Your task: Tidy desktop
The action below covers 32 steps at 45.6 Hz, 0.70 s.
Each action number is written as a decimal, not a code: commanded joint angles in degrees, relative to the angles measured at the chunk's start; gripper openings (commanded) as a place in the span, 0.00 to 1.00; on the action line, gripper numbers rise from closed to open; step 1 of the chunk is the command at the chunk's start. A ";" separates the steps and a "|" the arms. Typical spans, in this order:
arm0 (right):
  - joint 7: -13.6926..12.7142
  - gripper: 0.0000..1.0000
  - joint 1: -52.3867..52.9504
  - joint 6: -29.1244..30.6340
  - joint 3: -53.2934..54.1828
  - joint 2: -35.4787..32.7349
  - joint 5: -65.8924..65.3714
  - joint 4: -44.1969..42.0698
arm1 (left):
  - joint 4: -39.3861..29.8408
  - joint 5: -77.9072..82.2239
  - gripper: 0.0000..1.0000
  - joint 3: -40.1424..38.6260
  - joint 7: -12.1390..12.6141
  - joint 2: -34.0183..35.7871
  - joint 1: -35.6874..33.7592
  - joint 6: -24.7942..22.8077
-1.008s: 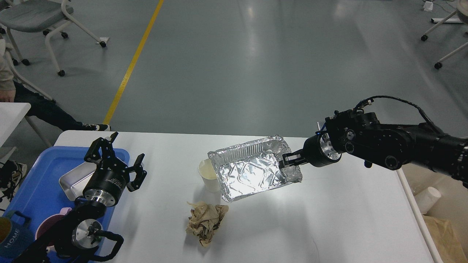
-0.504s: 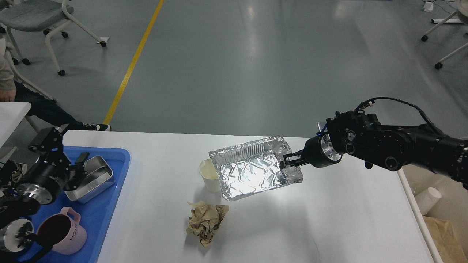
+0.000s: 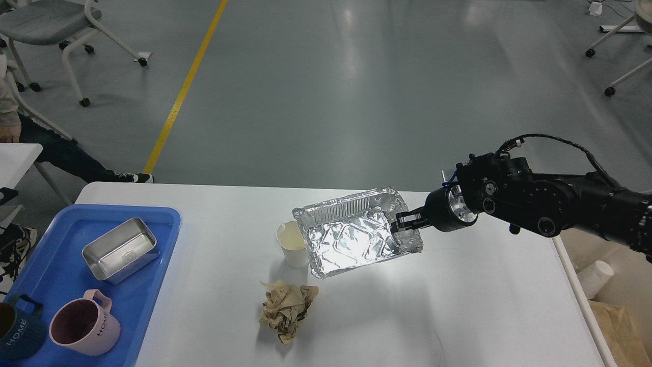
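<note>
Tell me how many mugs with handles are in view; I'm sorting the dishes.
2, both on the blue tray at the left: a pink mug near its front edge, and a dark blue mug left of it, cut off by the picture's edge. More may sit outside the picture.

The left arm, seen over the blue tray (image 3: pixel 153 265) one second ago and drawn back toward the left edge half a second ago, is almost gone from view. The steel container (image 3: pixel 120 250), the pink mug (image 3: pixel 84 329) and the dark blue mug (image 3: pixel 18 329) are thereby fully uncovered. The foil tray (image 3: pixel 356 232), pinched at its right rim by the right gripper (image 3: pixel 402 223), has been shifted slightly rightward, with its near-left corner raised a little farther above the desktop (image 3: pixel 407 306).
</note>
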 commanded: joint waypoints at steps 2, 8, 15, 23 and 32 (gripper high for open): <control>-0.01 0.00 -0.06 -0.09 -0.09 -0.02 -0.09 -0.08 | -0.42 5.69 0.96 1.77 -0.34 5.83 -0.06 0.08; -0.01 0.00 -0.06 -0.09 -0.09 0.06 -0.09 -0.08 | -0.95 7.63 0.96 1.51 -0.51 10.32 -0.32 0.08; -0.01 0.00 -0.06 -0.09 0.00 0.24 -0.09 -0.26 | -1.03 8.16 0.96 0.89 -0.60 9.97 -1.29 -0.01; -0.01 0.00 -0.06 -0.17 0.00 0.24 -0.09 -0.26 | -1.21 13.86 0.96 0.81 -0.34 4.45 -4.09 -0.89; -0.01 0.00 0.30 -0.17 0.00 0.41 0.00 -0.26 | 0.11 27.40 0.96 1.33 4.40 -6.02 -9.54 -4.84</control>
